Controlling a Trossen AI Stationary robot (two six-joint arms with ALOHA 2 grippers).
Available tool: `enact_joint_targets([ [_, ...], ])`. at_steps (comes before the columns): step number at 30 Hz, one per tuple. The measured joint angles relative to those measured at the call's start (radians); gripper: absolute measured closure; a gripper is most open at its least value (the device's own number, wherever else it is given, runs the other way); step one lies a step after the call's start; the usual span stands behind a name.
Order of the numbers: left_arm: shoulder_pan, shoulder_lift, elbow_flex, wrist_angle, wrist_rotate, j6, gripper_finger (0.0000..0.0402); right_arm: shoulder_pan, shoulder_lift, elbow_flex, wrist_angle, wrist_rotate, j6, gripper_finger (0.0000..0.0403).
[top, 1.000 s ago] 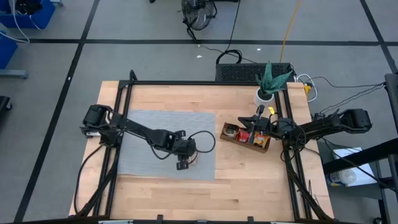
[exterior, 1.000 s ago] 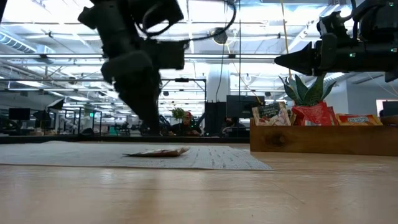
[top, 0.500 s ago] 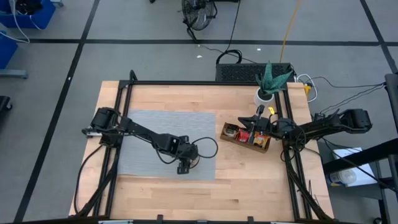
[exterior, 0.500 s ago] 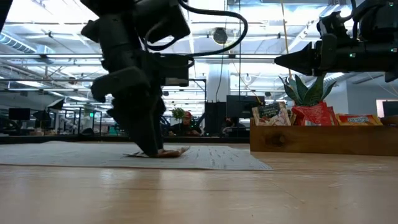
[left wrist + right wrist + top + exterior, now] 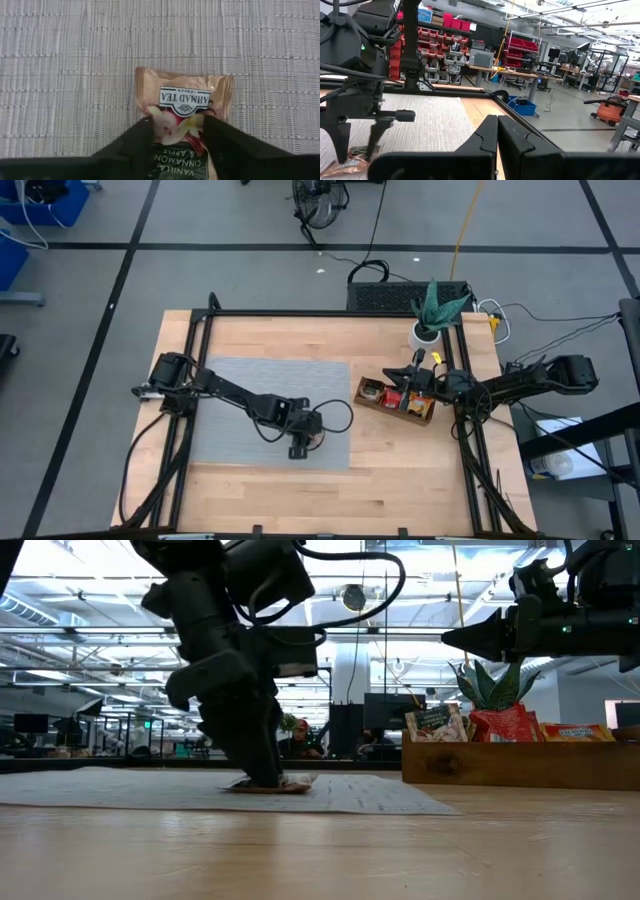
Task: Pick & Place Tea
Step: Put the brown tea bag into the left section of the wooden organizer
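Observation:
A copper-coloured tea sachet lies flat on the grey mat, near the mat's near right corner. My left gripper points steeply down at it, open, with both fingertips on the sachet; the low view shows the gripper reaching down to the sachet. My right gripper waits shut above the brown wooden tray at the right, where more tea sachets stand upright. My left gripper comes at the sachet from above, slanting down. Its two fingertips stand apart on the sachet's printed top face, about midway along it, one toward each side edge. The sachet lies flat on the mat.
A plant in a white pot stands behind the tray at the far right. A black frame runs round the table's edges. Bare wood lies between the mat and the tray and along the near edge.
My left gripper has come down from just above the mat onto the sachet, moving a little toward the table's near right. The sachet and the mat's near right corner have slid slightly toward the right.

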Motion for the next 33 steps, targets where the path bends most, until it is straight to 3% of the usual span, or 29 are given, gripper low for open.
enact_joint_targets([
  [8, 0.003, -0.009, 0.000, 0.003, 0.011, 0.074, 0.0384, 0.000, 0.000, 0.000, 0.000, 0.000, 0.000, 0.0403],
  [13, -0.015, -0.059, 0.024, -0.099, -0.123, 0.223, 0.0394, 0.000, 0.000, 0.000, 0.000, 0.000, 0.011, 0.0403],
  [16, -0.020, -0.079, 0.111, -0.215, -0.280, 0.349, 0.0395, -0.001, 0.000, 0.000, 0.000, -0.018, 0.094, 0.0403],
  [21, -0.009, -0.077, 0.244, -0.348, -0.502, 0.690, 0.0396, -0.016, 0.032, 0.070, -0.082, -0.237, 0.214, 0.0389],
  [27, 0.011, -0.077, 0.316, -0.283, -0.582, 0.995, 0.0393, -0.015, 0.202, 0.195, -0.229, -0.262, 0.271, 0.0304],
  [33, 0.008, -0.077, 0.317, -0.224, -0.634, 1.096, 0.0392, -0.015, 0.459, 0.269, 0.000, -0.262, 0.343, 0.0221],
])
